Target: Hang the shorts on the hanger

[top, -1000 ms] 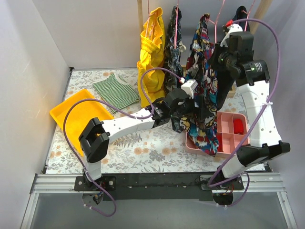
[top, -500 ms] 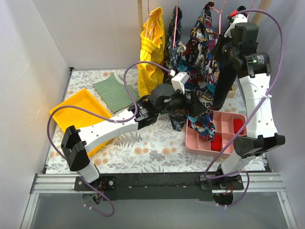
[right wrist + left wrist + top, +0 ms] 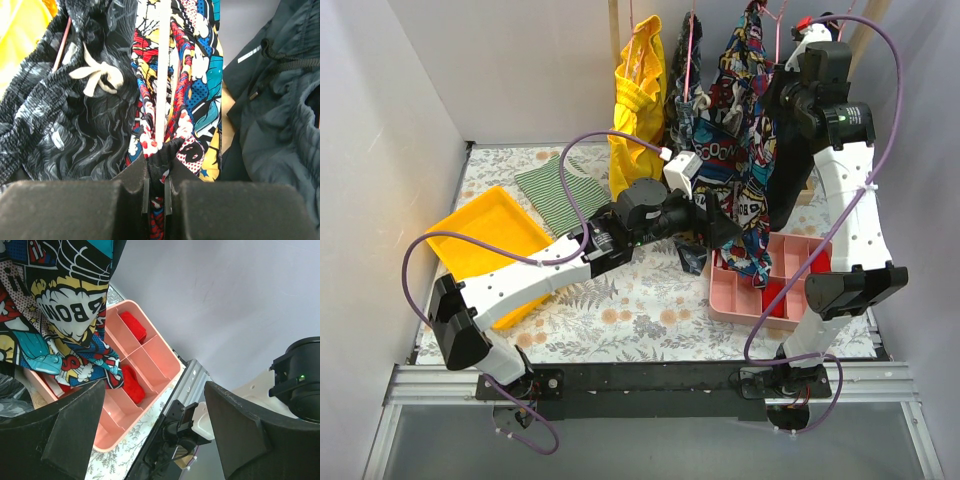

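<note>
Up at the back, the right gripper (image 3: 156, 172) pinches the shorts (image 3: 735, 170), bunched around the hanger (image 3: 162, 60); the left gripper (image 3: 155, 390), fingers spread wide, hovers beside their hem above a pink tray (image 3: 720, 295).

A yellow garment (image 3: 638, 100) hangs beside a dark patterned garment (image 3: 75, 110); a plain dark garment (image 3: 280, 125) hangs far right. On the floral table cover (image 3: 620, 310) sit a pink compartment tray (image 3: 150, 355) holding red pieces (image 3: 134, 326), a yellow tray (image 3: 485, 245) and a green striped cloth (image 3: 560, 190).
</note>
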Robot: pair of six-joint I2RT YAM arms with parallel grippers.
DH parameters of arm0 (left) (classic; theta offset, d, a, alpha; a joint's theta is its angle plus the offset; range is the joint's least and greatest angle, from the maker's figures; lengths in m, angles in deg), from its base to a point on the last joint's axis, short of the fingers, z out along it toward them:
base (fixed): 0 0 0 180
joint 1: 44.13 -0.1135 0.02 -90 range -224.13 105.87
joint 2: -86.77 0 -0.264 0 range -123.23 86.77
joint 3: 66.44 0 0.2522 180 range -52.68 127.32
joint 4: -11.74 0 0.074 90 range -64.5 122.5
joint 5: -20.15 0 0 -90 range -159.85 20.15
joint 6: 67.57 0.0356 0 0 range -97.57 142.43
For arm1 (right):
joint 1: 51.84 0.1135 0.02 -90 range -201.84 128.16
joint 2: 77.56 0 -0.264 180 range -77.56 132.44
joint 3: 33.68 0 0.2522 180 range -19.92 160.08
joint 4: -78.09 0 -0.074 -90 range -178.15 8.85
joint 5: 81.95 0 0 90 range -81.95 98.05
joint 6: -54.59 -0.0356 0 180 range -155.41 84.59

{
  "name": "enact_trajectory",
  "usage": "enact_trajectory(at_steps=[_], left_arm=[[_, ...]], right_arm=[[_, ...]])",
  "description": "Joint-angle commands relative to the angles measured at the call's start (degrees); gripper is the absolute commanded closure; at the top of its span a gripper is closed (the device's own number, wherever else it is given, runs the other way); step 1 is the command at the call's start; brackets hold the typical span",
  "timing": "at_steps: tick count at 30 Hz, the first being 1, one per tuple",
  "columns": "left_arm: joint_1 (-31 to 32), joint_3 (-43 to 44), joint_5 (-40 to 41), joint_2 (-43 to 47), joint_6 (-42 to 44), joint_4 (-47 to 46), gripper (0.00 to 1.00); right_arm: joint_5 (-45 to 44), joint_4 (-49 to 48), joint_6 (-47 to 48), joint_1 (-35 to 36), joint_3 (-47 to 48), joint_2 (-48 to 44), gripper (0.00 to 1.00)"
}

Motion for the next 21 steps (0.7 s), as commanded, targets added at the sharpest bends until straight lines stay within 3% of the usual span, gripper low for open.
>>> enact_trajectory(at_steps=[1, 21], left_arm=[[-0.6, -0.9, 0.8, 2.8, 1.2, 0.6, 0.19], [-1.7, -4.0, 1.1, 5.5, 1.0, 0.3, 0.17]], right_arm=[[-0.3, -9.1, 0.4, -0.2, 2.5, -2.2, 0.99], [-1.8, -11.4, -1.1, -0.2, -0.5, 1.9, 0.99]])
